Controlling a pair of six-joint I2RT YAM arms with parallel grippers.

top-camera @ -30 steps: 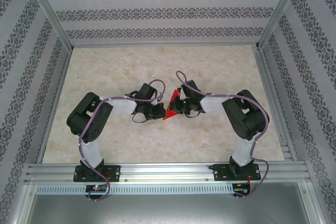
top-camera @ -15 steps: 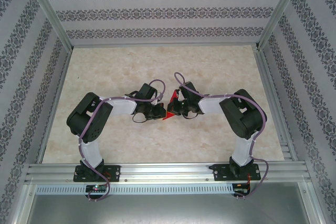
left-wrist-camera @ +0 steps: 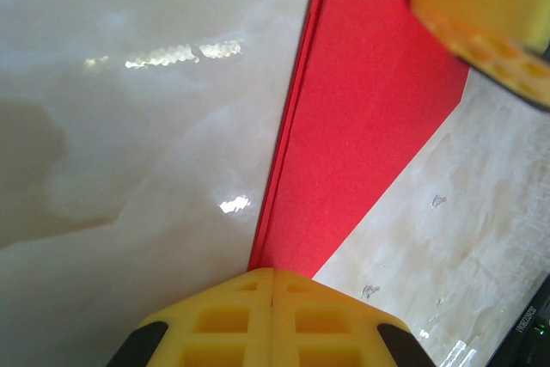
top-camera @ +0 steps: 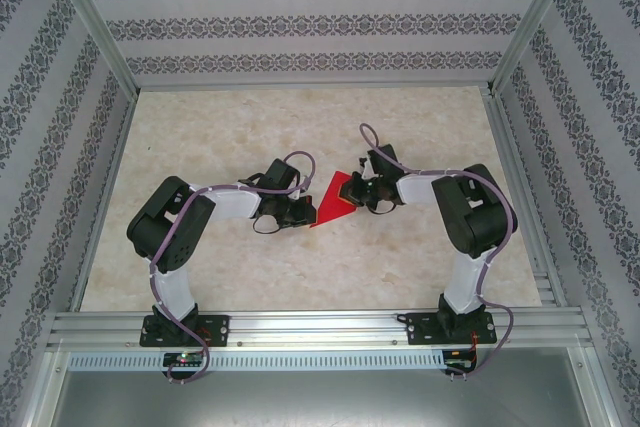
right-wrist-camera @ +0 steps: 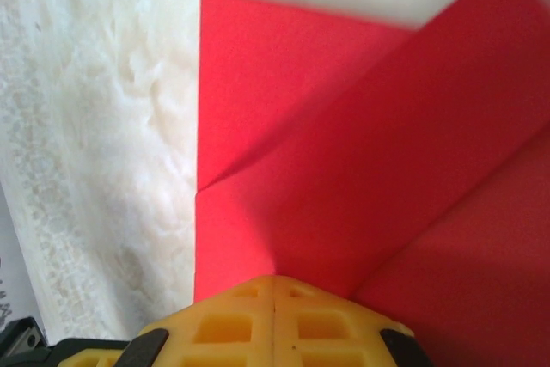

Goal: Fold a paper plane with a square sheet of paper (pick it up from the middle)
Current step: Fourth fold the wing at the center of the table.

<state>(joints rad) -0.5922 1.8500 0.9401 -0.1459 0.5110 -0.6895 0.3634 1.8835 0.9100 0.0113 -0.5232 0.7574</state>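
my left pincer [left-wrist-camera: 273, 288], fully closed, presses the narrow corner of the bright red folded paper sheet [top-camera: 335, 203] onto the pale marbled table [top-camera: 220, 127]; my right pincer [right-wrist-camera: 273, 288], closed, pinches its flap.

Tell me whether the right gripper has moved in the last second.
Yes. The right gripper shifted right, toward the table's right edge, baring more red paper.

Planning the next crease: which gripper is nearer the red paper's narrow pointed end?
Left. The left gripper, jaws shut, sits at the red paper's point; the right gripper is over its wider opposite end.
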